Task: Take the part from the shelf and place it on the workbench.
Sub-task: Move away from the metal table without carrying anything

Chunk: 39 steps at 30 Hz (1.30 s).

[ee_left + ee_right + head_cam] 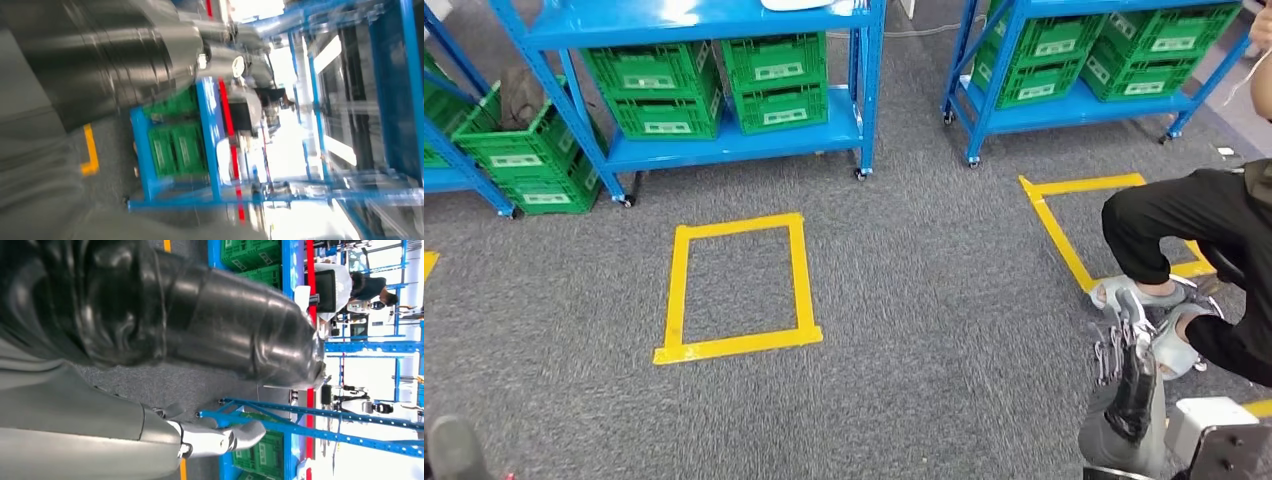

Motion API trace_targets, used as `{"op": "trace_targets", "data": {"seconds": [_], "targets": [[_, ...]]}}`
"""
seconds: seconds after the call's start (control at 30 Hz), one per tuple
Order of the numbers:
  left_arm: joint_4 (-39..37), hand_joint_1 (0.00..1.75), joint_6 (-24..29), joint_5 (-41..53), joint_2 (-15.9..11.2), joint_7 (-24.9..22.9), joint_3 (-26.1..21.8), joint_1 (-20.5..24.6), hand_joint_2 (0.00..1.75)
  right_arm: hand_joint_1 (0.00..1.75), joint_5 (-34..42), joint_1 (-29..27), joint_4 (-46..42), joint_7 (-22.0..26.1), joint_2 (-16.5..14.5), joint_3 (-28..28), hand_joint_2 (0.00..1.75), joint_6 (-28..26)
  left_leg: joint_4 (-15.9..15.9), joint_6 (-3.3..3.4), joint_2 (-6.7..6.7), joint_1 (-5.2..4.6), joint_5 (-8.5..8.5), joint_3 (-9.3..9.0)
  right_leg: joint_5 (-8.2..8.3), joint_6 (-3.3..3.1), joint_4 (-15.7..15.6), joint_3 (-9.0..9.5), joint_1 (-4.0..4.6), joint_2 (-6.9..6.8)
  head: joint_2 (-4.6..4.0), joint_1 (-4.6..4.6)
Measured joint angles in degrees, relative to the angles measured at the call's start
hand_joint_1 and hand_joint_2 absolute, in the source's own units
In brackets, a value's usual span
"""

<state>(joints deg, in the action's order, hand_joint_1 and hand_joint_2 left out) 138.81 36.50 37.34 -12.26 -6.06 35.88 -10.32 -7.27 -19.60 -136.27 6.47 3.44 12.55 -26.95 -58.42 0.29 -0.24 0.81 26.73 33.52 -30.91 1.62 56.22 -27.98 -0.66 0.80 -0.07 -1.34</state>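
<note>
Right hand [1136, 345] hung low over grey carpet [904, 300], grip state unclear. Left hand: cannot tell. Blue shelf [724, 145] held green crates [774, 80]. Person's leg [1174, 225] beside right hand.

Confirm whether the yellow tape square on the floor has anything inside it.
No. The yellow tape square encloses just bare grey carpet.

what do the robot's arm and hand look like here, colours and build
In the head view the right arm is a grey rounded forearm with a black section at the wrist, next to a white boxy part. The right hand is silver-grey metal with slim, jointed-looking fingers. In the right wrist view the right hand's grey cover is smooth and ends in a shiny silver thumb. The left wrist view is too blurred for detail.
</note>
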Motion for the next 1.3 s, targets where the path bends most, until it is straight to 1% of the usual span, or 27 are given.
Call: {"op": "trace_targets", "data": {"seconds": [0.07, 0.13, 0.17, 0.23, 0.27, 0.3, 0.33, 0.37, 0.4, 0.43, 0.47, 0.5, 0.53, 0.6, 0.63, 0.67, 0.77, 0.8, 0.83, 0.9, 0.97, 1.03, 1.13, 1.17, 1.2, 1.27, 1.3], "targets": [[0.09, 0.00, 0.00, 0.01, 0.01, -0.06, -0.01, -0.05, 0.00, 0.00, 0.03, 0.06, 0.01, 0.02, 0.01, 0.01, 0.00, 0.00, 0.25, 0.69, -0.05, -0.05, 0.35, -0.34, -0.29, 0.66, 0.00, 0.12, -0.12, 0.00, 0.00, 0.17], [0.13, 0.00, -0.01, 0.01, 0.02, -0.04, -0.02, -0.02, 0.00, 0.00, 0.04, 0.10, 0.00, 0.03, 0.04, 0.02, 0.00, 0.00, 0.48, 1.38, -0.02, 0.09, 0.59, -0.75, -1.55, 1.17, 2.40, -0.76, -0.21, -0.16, 0.00, 0.65], [0.13, 0.00, -0.02, -0.01, 0.02, -0.03, -0.02, -0.02, 0.00, 0.00, 0.03, 0.11, 0.00, 0.04, 0.06, 0.02, 0.00, 0.00, 0.59, 1.69, 0.05, 0.13, 0.76, -1.02, -2.84, 1.34, 5.37, -2.27, -0.24, -0.24, 0.00, 1.03], [0.13, 0.00, -0.01, -0.08, 0.02, -0.02, -0.02, -0.03, 0.00, 0.00, 0.03, 0.07, 0.01, 0.04, 0.09, 0.03, 0.00, 0.00, 0.61, 2.14, 0.16, -0.13, 1.27, -1.45, -5.67, 1.43, 13.35, -7.08, -0.20, -0.30, 0.00, 1.81], [0.13, 0.00, -0.01, -0.14, 0.02, -0.02, -0.02, -0.04, 0.00, 0.00, 0.03, 0.02, 0.02, 0.04, 0.10, 0.04, 0.00, 0.00, 0.61, 2.27, 0.18, -0.31, 1.56, -1.73, -6.12, 1.34, 16.29, -9.23, -0.14, -0.30, 0.00, 2.04], [0.13, 0.00, 0.00, -0.19, 0.02, -0.02, -0.02, -0.04, 0.00, 0.00, 0.04, -0.03, 0.02, 0.04, 0.10, 0.04, 0.00, 0.00, 0.61, 2.36, 0.15, -0.52, 1.91, -2.14, -5.35, 1.12, 17.29, -10.50, -0.04, -0.30, 0.00, 2.25], [0.13, 0.00, 0.00, -0.23, 0.02, -0.02, -0.02, -0.05, 0.00, 0.00, 0.04, -0.04, 0.02, 0.04, 0.10, 0.04, 0.00, 0.00, 0.61, 2.44, 0.11, -0.74, 2.28, -2.69, -3.42, 0.73, 16.07, -10.67, 0.13, -0.30, 0.00, 2.45], [0.13, 0.00, 0.00, -0.27, 0.02, -0.01, -0.02, -0.04, 0.00, 0.00, 0.04, -0.03, 0.02, 0.04, 0.10, 0.04, 0.00, 0.00, 0.62, 2.51, 0.08, -0.97, 2.69, -3.33, -0.60, 0.10, 12.81, -9.83, 0.41, -0.30, 0.00, 2.68], [0.13, 0.00, 0.00, -0.29, 0.02, 0.01, -0.02, -0.05, 0.00, 0.00, 0.04, 0.00, 0.02, 0.04, 0.10, 0.04, 0.00, 0.00, 0.68, 2.55, 0.06, -1.07, 3.09, -3.69, 1.80, -0.77, 9.03, -8.51, 0.79, -0.39, 0.00, 2.81], [0.13, 0.00, 0.00, -0.31, 0.02, 0.03, -0.02, -0.04, 0.00, 0.00, 0.04, 0.01, 0.02, 0.03, 0.10, 0.05, 0.00, 0.00, 0.72, 2.46, 0.07, -1.21, 3.45, -3.93, 3.34, -1.65, 5.72, -7.19, 1.20, -0.61, 0.00, 2.69], [0.14, 0.00, 0.00, -0.34, 0.02, 0.03, -0.02, -0.04, 0.00, 0.00, 0.04, 0.03, 0.01, 0.07, 0.11, 0.05, 0.00, 0.00, 0.78, 2.29, 0.11, -1.13, 3.67, -4.01, 4.08, -2.30, 3.50, -6.15, 1.61, -0.79, 0.00, 2.66], [0.14, 0.00, 0.00, -0.36, 0.02, 0.04, -0.02, -0.03, 0.00, 0.00, 0.04, 0.05, -0.01, 0.11, 0.13, 0.06, 0.00, 0.00, 0.86, 2.04, 0.16, -0.99, 3.79, -3.96, 4.02, -2.74, 2.58, -5.62, 1.95, -0.92, 0.00, 2.61], [0.16, 0.00, 0.00, -0.38, 0.02, 0.03, -0.03, -0.01, 0.00, 0.00, 0.04, 0.02, -0.03, 0.15, 0.16, 0.07, 0.00, 0.00, 0.98, 1.74, 0.24, -0.92, 3.84, -4.17, 4.01, -2.87, 2.09, -5.35, 2.16, -0.93, 0.00, 2.63], [0.26, 0.00, 0.01, -0.38, 0.02, 0.07, -0.03, 0.01, 0.00, 0.00, 0.04, -0.04, -0.08, 0.20, 0.21, 0.11, 0.00, 0.01, 1.01, 1.25, 0.31, -0.89, 4.07, -4.52, 4.34, -2.72, 0.71, -4.39, 1.88, -0.74, 0.00, 3.01], [0.32, 0.00, 0.01, -0.36, 0.01, 0.09, -0.03, 0.04, 0.00, 0.00, 0.04, -0.05, -0.10, 0.20, 0.22, 0.16, 0.00, 0.01, 0.08, 0.99, 0.31, -0.94, 4.55, -4.21, 4.43, -2.66, -0.08, -3.68, 1.57, -0.72, 0.00, 2.92], [0.37, 0.00, 0.02, -0.35, 0.01, 0.10, -0.02, 0.02, 0.00, 0.00, 0.04, 0.01, -0.11, 0.21, 0.21, 0.23, 0.00, 0.00, -2.05, 0.73, 0.26, -0.92, 5.43, -3.11, 4.46, -2.59, -0.79, -2.97, 1.22, -0.72, 0.00, 2.69], [0.37, 0.00, 0.02, -0.43, 0.00, 0.07, -0.01, -0.04, 0.00, 0.00, 0.04, 0.09, -0.04, 0.20, 0.23, 0.36, 0.00, 0.00, -12.80, -0.04, 0.23, -0.19, 8.41, 3.84, 3.76, -2.52, -1.15, -1.99, 0.78, -0.70, 0.00, 1.68], [0.37, 0.00, 0.03, -0.55, 0.00, 0.05, 0.00, -0.05, 0.00, 0.00, 0.04, 0.06, 0.00, 0.19, 0.23, 0.39, 0.00, 0.00, -14.52, -0.26, 0.24, 0.09, 8.11, 5.51, 3.40, -2.32, -1.11, -1.68, 0.64, -0.65, 0.00, 1.48], [0.36, 0.00, 0.04, -0.73, -0.01, 0.04, 0.00, -0.05, 0.00, 0.00, 0.04, 0.04, 0.02, 0.18, 0.23, 0.42, 0.00, 0.00, -13.97, -0.48, 0.25, 0.33, 6.70, 5.96, 3.01, -2.04, -1.05, -1.26, 0.45, -0.58, 0.00, 1.33], [0.34, 0.00, 0.08, -1.18, -0.02, 0.04, 0.01, -0.04, 0.00, 0.00, 0.04, 0.05, 0.04, 0.14, 0.23, 0.45, 0.00, 0.00, -7.25, -1.06, 0.26, 0.80, 2.01, 3.62, 2.00, -1.25, -0.70, -0.49, 0.00, -0.43, 0.00, 0.98], [0.32, 0.00, 0.10, -1.62, -0.01, 0.08, 0.00, -0.03, 0.00, 0.00, -0.01, 0.07, 0.03, 0.09, 0.23, 0.46, 0.00, 0.00, -1.07, -1.27, 0.12, 0.91, 0.06, 0.45, 0.64, -0.28, -0.15, -0.20, -0.15, -0.25, 0.00, 0.41], [0.31, 0.00, 0.09, -2.21, 0.00, 0.22, -0.01, -0.02, 0.00, 0.00, -0.12, 0.13, 0.02, 0.04, 0.24, 0.51, 0.00, 0.00, 0.13, -0.64, -0.06, 0.65, 0.83, -0.69, -0.21, 0.44, 0.00, -0.10, -0.14, -0.13, 0.00, 0.42], [0.31, 0.00, 0.10, -2.91, -0.01, 0.72, -0.02, -0.02, 0.00, 0.00, -0.30, 0.17, 0.01, -0.06, 0.27, 0.62, 0.00, 0.01, 0.14, 0.68, -0.10, 0.66, 1.03, -1.11, -1.03, 1.32, 1.17, -0.17, -0.42, -0.25, 0.00, 1.16], [0.31, 0.00, 0.10, -2.94, -0.01, 0.83, -0.03, -0.01, 0.00, 0.00, -0.36, 0.19, 0.01, -0.09, 0.29, 0.63, 0.00, 0.01, 0.20, 1.02, -0.08, 0.71, 1.15, -1.35, -2.07, 1.54, 3.30, -1.16, -0.47, -0.32, 0.00, 1.49], [0.31, 0.00, 0.10, -2.88, -0.01, 0.87, -0.03, -0.01, 0.00, 0.00, -0.42, 0.22, 0.01, -0.10, 0.30, 0.64, 0.00, 0.02, 0.22, 1.28, -0.04, 0.66, 1.32, -1.56, -3.48, 1.65, 6.62, -2.97, -0.49, -0.39, 0.00, 1.89], [0.31, 0.00, 0.07, -2.62, 0.00, 0.83, -0.04, -0.02, 0.00, 0.00, -0.50, 0.18, 0.02, -0.14, 0.31, 0.65, 0.00, 0.02, 0.21, 1.61, 0.00, 0.39, 1.80, -1.90, -5.98, 1.64, 14.53, -8.05, -0.47, -0.42, 0.00, 2.58], [0.31, 0.00, 0.05, -2.48, 0.00, 0.78, -0.04, -0.02, 0.00, 0.00, -0.52, 0.16, 0.02, -0.16, 0.31, 0.66, 0.00, 0.02, 0.21, 1.69, -0.03, 0.22, 2.09, -2.17, -5.95, 1.50, 16.83, -9.96, -0.43, -0.42, 0.00, 2.80]]}}
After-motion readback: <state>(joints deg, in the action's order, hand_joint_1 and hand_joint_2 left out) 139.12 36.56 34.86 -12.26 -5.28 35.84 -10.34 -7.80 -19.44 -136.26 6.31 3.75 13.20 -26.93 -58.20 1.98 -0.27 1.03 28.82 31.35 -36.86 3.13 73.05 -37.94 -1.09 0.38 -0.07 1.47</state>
